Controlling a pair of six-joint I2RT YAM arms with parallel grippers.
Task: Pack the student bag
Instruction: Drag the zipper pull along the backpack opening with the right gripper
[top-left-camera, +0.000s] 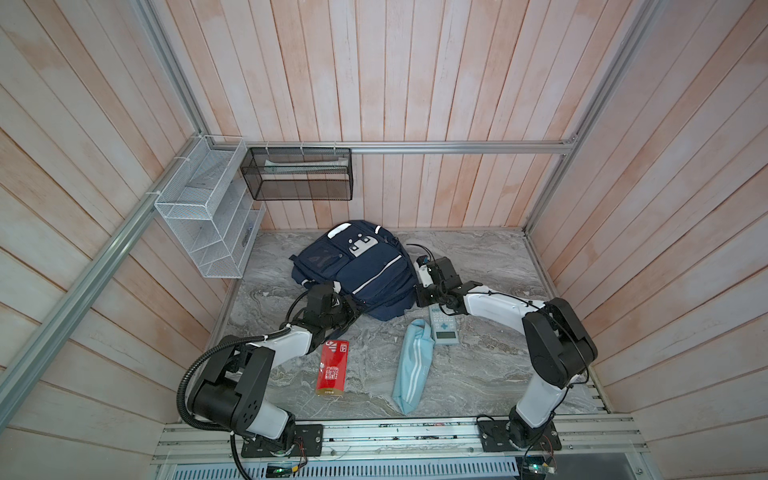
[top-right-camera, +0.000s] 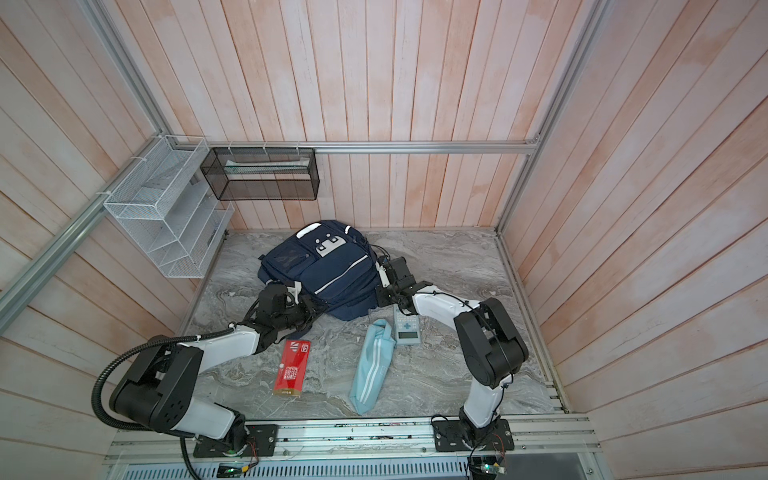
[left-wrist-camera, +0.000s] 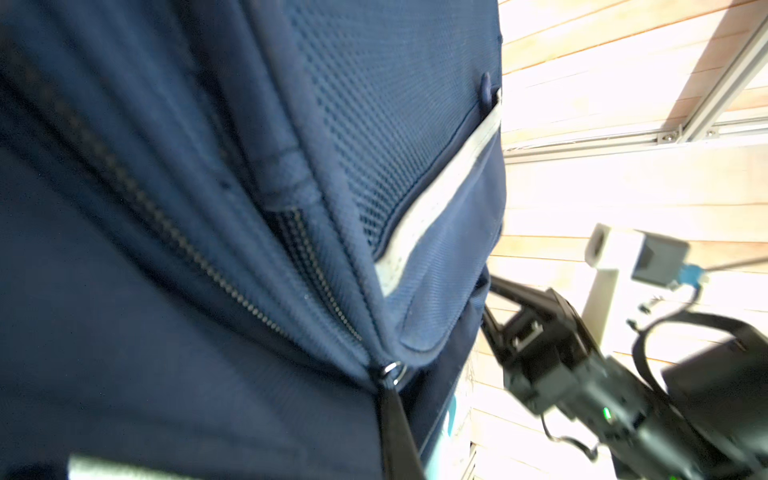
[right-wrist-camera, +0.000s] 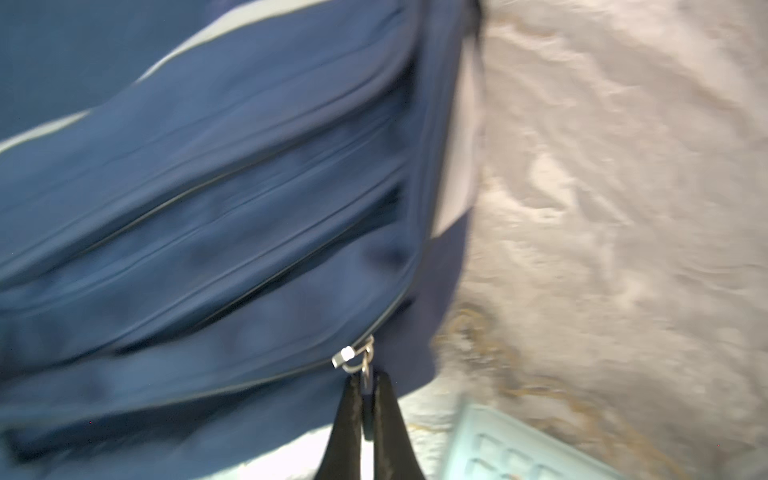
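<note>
The student bag (top-left-camera: 357, 270) (top-right-camera: 332, 270), navy blue with white stripes, lies at the back middle of the marble tabletop. My left gripper (top-left-camera: 355, 306) presses against its near left corner. In the left wrist view the left gripper (left-wrist-camera: 388, 388) is shut on a zipper pull (left-wrist-camera: 394, 371) where two zip lines meet. My right gripper (top-left-camera: 417, 291) sits at the bag's right side. In the right wrist view the right gripper (right-wrist-camera: 366, 380) has its black fingers (right-wrist-camera: 347, 415) shut on the tab of another zipper pull (right-wrist-camera: 353, 357). This zip looks partly open.
A red packet (top-left-camera: 332, 368), a light-blue striped pouch (top-left-camera: 413, 365) and a pale calculator (top-left-camera: 444, 326) lie on the tabletop in front of the bag. A white wire rack (top-left-camera: 203, 208) and a black mesh basket (top-left-camera: 297, 174) hang on the back left walls.
</note>
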